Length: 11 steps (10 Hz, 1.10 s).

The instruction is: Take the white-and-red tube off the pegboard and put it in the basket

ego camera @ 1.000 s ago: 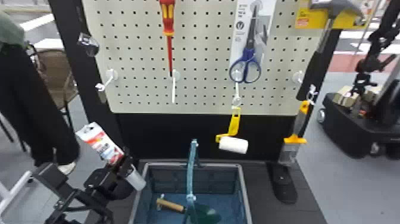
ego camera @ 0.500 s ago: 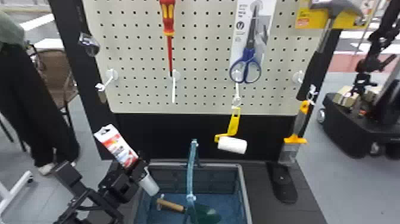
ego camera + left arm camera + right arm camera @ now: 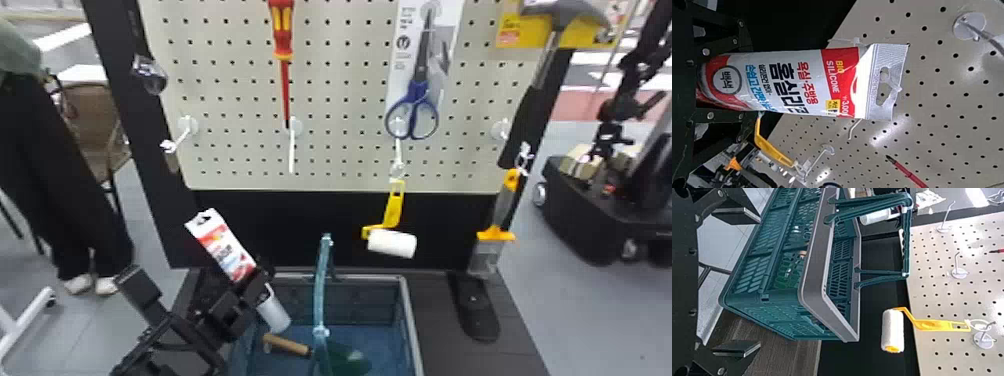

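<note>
In the head view, the left gripper (image 3: 247, 295) is carrying the white-and-red tube (image 3: 227, 250) farther right than before, its pale cap (image 3: 274, 314) hanging over the basket (image 3: 411, 325). In the left wrist view, its fingers (image 3: 723, 117) are gripping the tube from both sides. In the right wrist view, the right gripper (image 3: 759, 283) is holding its fingers wide apart.

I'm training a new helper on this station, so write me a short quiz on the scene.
1. Which gripper holds the white-and-red tube, left or right?
2. True or false: in the head view, the small roller hangs below the blue-handled scissors.
3. Fill the gap: inside the basket lies a tool with a ____ handle.

Key: 1. The left gripper. 2. True. 3. Wooden.
</note>
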Each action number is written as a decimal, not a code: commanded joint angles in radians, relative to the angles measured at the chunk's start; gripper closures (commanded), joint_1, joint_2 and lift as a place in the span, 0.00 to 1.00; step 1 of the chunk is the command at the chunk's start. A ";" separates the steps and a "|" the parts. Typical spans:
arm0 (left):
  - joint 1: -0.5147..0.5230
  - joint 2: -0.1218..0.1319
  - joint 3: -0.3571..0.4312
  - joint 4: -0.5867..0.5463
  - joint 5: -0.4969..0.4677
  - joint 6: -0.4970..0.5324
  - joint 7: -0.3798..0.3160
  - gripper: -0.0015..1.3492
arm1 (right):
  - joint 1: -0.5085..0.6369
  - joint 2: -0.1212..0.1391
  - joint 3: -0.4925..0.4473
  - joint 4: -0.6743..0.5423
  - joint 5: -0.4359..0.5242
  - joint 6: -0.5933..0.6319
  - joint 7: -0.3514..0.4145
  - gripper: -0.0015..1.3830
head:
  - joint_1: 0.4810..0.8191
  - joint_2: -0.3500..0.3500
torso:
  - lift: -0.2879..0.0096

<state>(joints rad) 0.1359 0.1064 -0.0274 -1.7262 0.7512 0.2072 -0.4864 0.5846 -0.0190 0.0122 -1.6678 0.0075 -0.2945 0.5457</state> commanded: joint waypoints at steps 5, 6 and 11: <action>-0.026 -0.005 -0.057 0.095 -0.009 -0.014 -0.051 0.91 | -0.004 -0.006 0.000 0.000 -0.004 0.000 0.003 0.13 | 0.20 0.50 | 0.63; -0.030 -0.007 -0.071 0.115 -0.010 -0.015 -0.055 0.91 | -0.006 -0.007 0.000 0.000 -0.006 0.000 0.003 0.13 | 0.20 0.50 | 0.63; -0.041 -0.007 -0.078 0.137 -0.024 -0.034 -0.060 0.80 | -0.006 -0.012 0.000 0.000 -0.011 0.002 0.003 0.13 | 0.20 0.50 | 0.63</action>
<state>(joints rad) 0.0950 0.0997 -0.1075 -1.5896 0.7314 0.1744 -0.5461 0.5781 -0.0306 0.0122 -1.6678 -0.0028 -0.2929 0.5492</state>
